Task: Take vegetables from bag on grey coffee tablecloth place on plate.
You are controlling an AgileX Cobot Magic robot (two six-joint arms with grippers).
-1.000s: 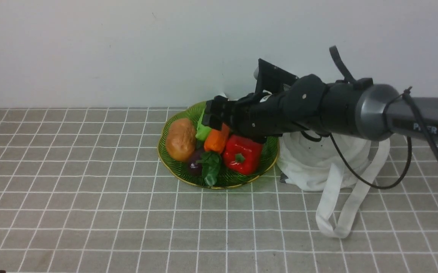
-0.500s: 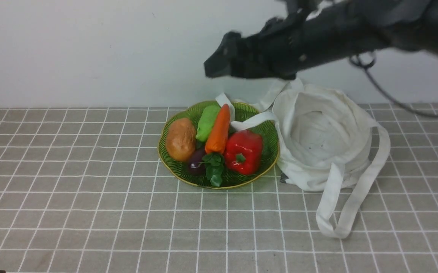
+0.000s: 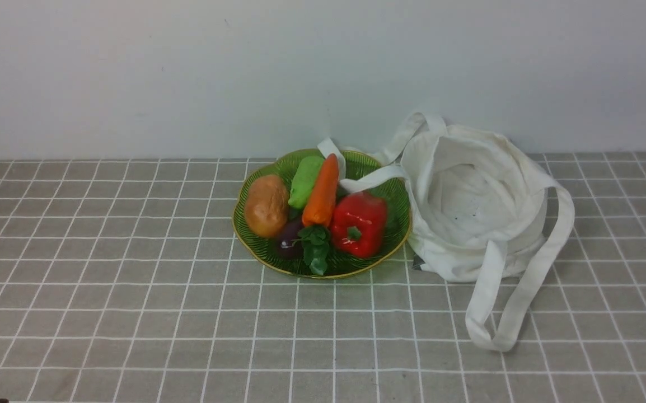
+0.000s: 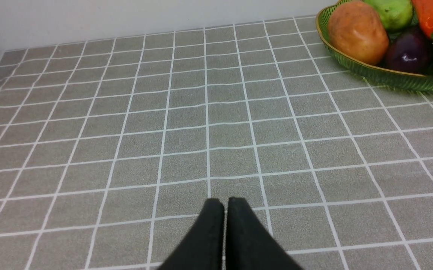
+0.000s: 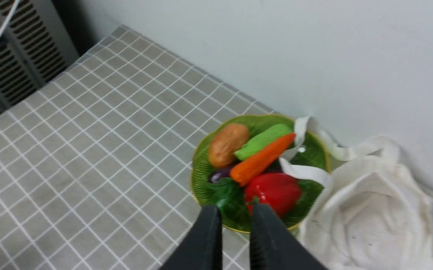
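The orange carrot (image 3: 321, 190) with its green top lies on the green glass plate (image 3: 256, 252), between a green vegetable (image 3: 306, 180) and a red pepper (image 3: 359, 224). A brown potato (image 3: 267, 204) and a purple vegetable (image 3: 288, 240) lie there too. The white bag (image 3: 468, 207) stands open and looks empty, right of the plate. Neither arm shows in the front view. My right gripper (image 5: 235, 208) is nearly shut and empty, high above the plate (image 5: 201, 176) and carrot (image 5: 261, 159). My left gripper (image 4: 226, 200) is shut and empty over the grey checked tablecloth (image 4: 164, 112), left of the plate (image 4: 351, 69).
One bag strap (image 3: 356, 182) lies across the plate's back rim. Another strap loop (image 3: 502, 313) trails forward on the cloth. A white wall runs close behind plate and bag. A slatted grille (image 5: 6, 56) stands beyond the cloth's far left edge.
My right arm let go of the carrot on the plate, rose and drew back out of the front view. The carrot now lies still among the other vegetables.
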